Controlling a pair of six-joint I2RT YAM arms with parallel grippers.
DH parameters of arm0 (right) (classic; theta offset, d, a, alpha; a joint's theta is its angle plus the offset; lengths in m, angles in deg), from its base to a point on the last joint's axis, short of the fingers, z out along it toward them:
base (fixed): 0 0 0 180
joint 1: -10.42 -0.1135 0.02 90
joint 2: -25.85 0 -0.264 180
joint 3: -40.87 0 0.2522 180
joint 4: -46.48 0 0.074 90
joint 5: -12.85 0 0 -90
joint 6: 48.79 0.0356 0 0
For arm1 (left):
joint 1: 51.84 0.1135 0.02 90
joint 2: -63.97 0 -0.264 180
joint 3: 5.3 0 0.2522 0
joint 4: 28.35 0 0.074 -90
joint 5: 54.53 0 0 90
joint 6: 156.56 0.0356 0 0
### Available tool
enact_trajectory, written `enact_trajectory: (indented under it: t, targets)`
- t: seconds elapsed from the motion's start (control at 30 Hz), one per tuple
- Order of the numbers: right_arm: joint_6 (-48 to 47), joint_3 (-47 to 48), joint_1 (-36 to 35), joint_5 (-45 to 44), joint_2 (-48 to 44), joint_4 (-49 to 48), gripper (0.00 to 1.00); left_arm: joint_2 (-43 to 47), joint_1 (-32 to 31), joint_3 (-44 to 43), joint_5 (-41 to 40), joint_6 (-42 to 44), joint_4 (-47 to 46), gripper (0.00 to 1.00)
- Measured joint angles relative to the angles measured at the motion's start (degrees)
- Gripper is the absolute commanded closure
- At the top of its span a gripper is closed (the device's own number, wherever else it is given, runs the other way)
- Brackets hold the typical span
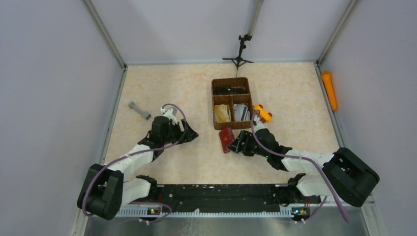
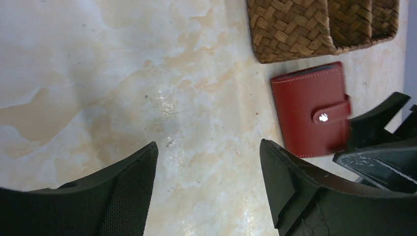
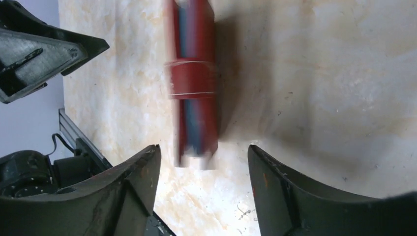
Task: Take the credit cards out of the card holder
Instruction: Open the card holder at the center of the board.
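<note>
Just off the near end of the woven basket (image 1: 213, 101) (image 2: 295, 29), the dark red card holder (image 1: 226, 139) (image 2: 307, 110) (image 3: 194, 98) is tipped up on its edge on the table (image 1: 162, 83), closed, with its snap tab (image 2: 327, 114) fastened. The right wrist view shows it blurred; a bluish strip (image 3: 189, 49) runs along its edge, too smeared to identify. The right gripper (image 1: 241, 145) (image 3: 201, 147) sits at its right side, fingers spread wide, the holder ahead of the gap; contact cannot be told. The left gripper (image 1: 192, 133) (image 2: 209, 145) stands apart to the left over bare tabletop, fingers likewise wide, gripping nothing. Basket compartments hold tan and grey flat items, unclear. A small orange object (image 1: 262, 113) rests by the basket's right wall; a grey piece (image 1: 139, 110) lies well apart to the left.
</note>
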State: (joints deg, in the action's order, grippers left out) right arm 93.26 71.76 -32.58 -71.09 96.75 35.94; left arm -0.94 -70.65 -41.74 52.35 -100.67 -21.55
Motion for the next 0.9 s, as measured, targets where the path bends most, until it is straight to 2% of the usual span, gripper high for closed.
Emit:
enact_trajectory:
  t: [0.07,0.23,0.37,0.63,0.77,0.9]
  targets:
    - [0.2,-0.6,0.3,0.2,-0.4,0.9,0.19,-0.8,-0.1,-0.2,1.8,0.1,-0.7,0.22]
    - [-1.5,-0.6,0.4,-0.5,-4.7,4.6,0.08,-3.3,-1.4,-1.3,5.6,0.7,-2.8,0.26]
    - [-4.0,-0.3,0.4,-1.9,-7.3,6.7,0.08,-5.6,-3.1,-2.7,8.2,1.3,-3.4,0.28]
    - [-14.2,9.2,0.4,-10.0,-5.8,19.9,0.31,-8.5,-5.0,-4.2,11.0,2.0,-4.0,0.34]
    - [-19.8,13.9,0.4,-11.0,-0.9,22.1,0.45,-11.6,-6.6,-5.3,12.5,2.2,-5.0,0.34]
    - [-22.8,16.8,0.4,-10.8,5.2,24.0,0.51,-14.1,-7.9,-6.0,13.8,2.2,-5.5,0.34]
